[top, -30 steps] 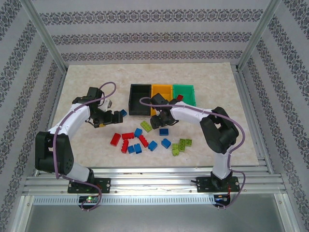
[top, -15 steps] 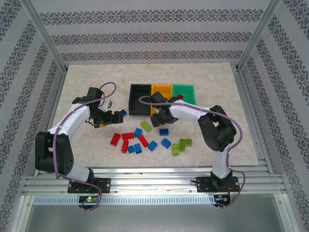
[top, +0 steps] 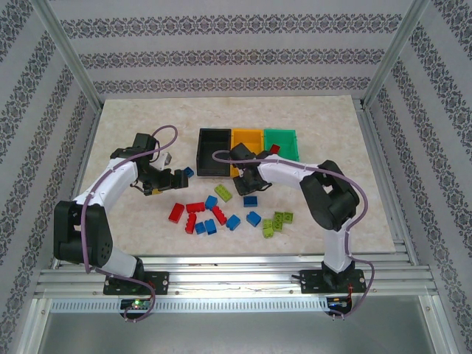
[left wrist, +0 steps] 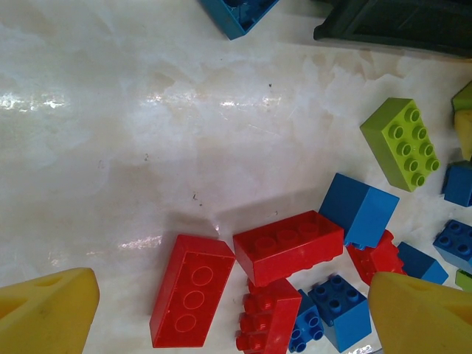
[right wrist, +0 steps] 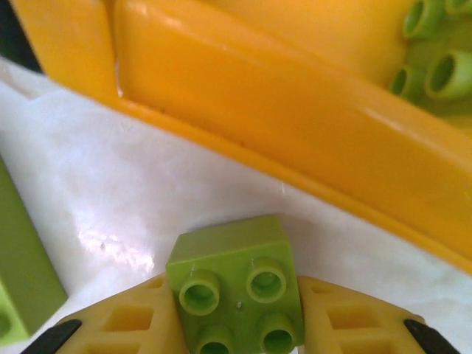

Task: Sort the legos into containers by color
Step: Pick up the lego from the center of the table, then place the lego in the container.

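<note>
The right arm (top: 330, 193) has drawn its elbow slightly inward over the pale marbled table (top: 133, 221). Its wrist stays low at the near wall of the orange-yellow rectangular plastic bin (right wrist: 280, 125), and the left arm (top: 110, 181) has not moved. The right gripper (top: 246, 181) is clamped on a small lime-green four-stud plastic brick (right wrist: 234, 280) just short of that wall, where what look like lime-green pieces already lie inside, so a drop seems near. The left gripper (top: 175, 178) hangs spread and empty above the loose red bricks (left wrist: 243, 284).
</note>
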Robot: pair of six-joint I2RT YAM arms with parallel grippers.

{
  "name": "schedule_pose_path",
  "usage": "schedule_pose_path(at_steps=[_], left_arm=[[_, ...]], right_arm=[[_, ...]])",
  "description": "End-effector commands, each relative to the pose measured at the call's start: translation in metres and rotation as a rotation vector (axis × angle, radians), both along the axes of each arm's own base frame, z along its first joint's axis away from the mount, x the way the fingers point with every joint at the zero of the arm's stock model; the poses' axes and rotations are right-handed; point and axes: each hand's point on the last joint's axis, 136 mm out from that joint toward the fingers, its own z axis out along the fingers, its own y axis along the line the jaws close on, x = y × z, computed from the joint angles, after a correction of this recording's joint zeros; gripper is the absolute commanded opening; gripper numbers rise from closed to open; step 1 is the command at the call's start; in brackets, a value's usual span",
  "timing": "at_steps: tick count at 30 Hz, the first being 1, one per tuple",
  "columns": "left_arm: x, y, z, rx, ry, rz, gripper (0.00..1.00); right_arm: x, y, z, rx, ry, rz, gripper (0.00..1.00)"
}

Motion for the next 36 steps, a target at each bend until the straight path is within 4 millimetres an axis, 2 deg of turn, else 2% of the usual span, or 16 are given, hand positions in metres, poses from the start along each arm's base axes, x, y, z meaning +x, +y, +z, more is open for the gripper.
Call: schedule_pose_path(at_steps=[1, 6, 11, 12, 14, 16, 23, 30, 36], left_arm=[[0.0, 0.001, 0.004, -0.009, -0.015, 0.002, 0.94], [0.0, 0.002, 0.005, -0.005, -0.02, 0.003, 0.94], [0.0, 0.002, 0.008, -0.006, -0.029, 0.005, 0.94], [-0.001, 0.002, 0.008, -0.006, -0.029, 0.006, 0.94], [-0.003, 0.003, 0.007, -0.003, -0.03, 0.005, 0.94], [-0.004, 0.003, 0.007, 0.001, -0.031, 0.008, 0.94], [-0.004, 0.003, 0.007, -0.001, -0.032, 0.008, 0.94], [0.0, 0.002, 0.009, -0.007, -0.037, 0.007, 0.94], [-0.001, 0.002, 0.008, -0.006, -0.033, 0.008, 0.94]], right_arm=[[0.003, 0.01, 0.042, 0.083, -0.072, -0.007, 0.31], [0.026, 0.014, 0.087, 0.203, -0.146, -0.046, 0.31], [0.065, 0.006, 0.102, 0.237, -0.168, -0.101, 0.33], [0.071, 0.005, 0.103, 0.237, -0.167, -0.108, 0.35], [0.079, 0.004, 0.103, 0.234, -0.149, -0.116, 0.52], [0.08, 0.009, 0.101, 0.244, -0.123, -0.107, 0.57], [0.054, 0.02, 0.094, 0.258, -0.115, -0.057, 0.57], [0.023, 0.024, 0.071, 0.224, -0.055, -0.031, 0.57], [-0.005, 0.047, 0.063, 0.236, -0.019, 0.083, 0.57]])
